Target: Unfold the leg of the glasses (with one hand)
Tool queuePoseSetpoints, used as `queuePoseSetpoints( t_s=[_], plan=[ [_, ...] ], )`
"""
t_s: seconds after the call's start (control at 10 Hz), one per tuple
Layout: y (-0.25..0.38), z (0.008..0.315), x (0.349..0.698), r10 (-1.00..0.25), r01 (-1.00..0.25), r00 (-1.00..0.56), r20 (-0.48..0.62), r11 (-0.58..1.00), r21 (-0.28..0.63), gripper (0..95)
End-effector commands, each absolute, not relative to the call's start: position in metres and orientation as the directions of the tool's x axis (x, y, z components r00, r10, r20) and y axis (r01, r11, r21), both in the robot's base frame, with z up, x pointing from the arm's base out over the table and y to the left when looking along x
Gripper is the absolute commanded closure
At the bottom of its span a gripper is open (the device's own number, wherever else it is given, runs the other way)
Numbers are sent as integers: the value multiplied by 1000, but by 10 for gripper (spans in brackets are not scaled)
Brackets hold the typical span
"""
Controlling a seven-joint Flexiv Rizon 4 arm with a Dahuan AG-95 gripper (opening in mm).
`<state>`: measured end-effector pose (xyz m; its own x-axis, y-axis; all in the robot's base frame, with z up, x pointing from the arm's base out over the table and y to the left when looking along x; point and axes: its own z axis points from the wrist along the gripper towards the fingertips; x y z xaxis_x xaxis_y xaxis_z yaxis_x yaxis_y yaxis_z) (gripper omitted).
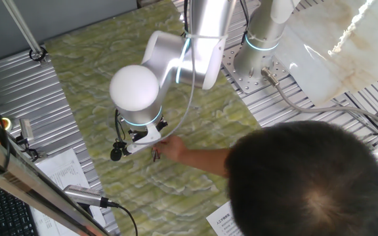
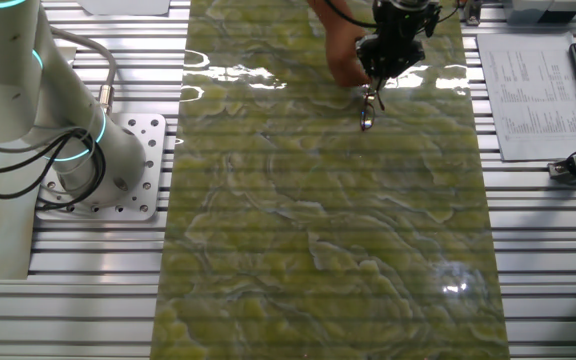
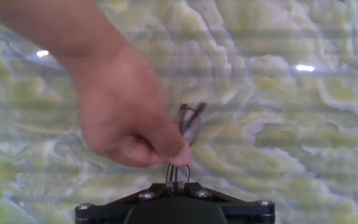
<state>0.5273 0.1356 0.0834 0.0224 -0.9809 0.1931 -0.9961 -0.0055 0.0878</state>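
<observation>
- Glasses [image 3: 190, 121] hang just above the green tabletop [image 3: 303, 137], under the pincer [image 3: 178, 180].
- To their left, a person's hand [image 3: 129, 118] pinches the frame.
- Pincer appears clamped on one thin wire end.
- Risk: if the hand pulls, the wire may slip out or bend.

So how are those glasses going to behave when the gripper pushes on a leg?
The glasses look thin and wiry, so probably light and bendy. A person's hand pinches them by the gripper, which hints they would slide or twist if unsupported.
</observation>
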Motion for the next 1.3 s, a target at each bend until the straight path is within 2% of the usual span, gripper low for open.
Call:
queuePoseSetpoints(
  t_s=[0.1, 1.0, 1.3],
  plan=[
    [136, 85, 525, -979, -996, 25, 201, -8, 85, 950],
    [139, 89, 525, -970, -996, 21, 242, 2, 93, 950],
    [143, 99, 524, -952, -994, 19, 307, 15, 107, 950]
  ],
)
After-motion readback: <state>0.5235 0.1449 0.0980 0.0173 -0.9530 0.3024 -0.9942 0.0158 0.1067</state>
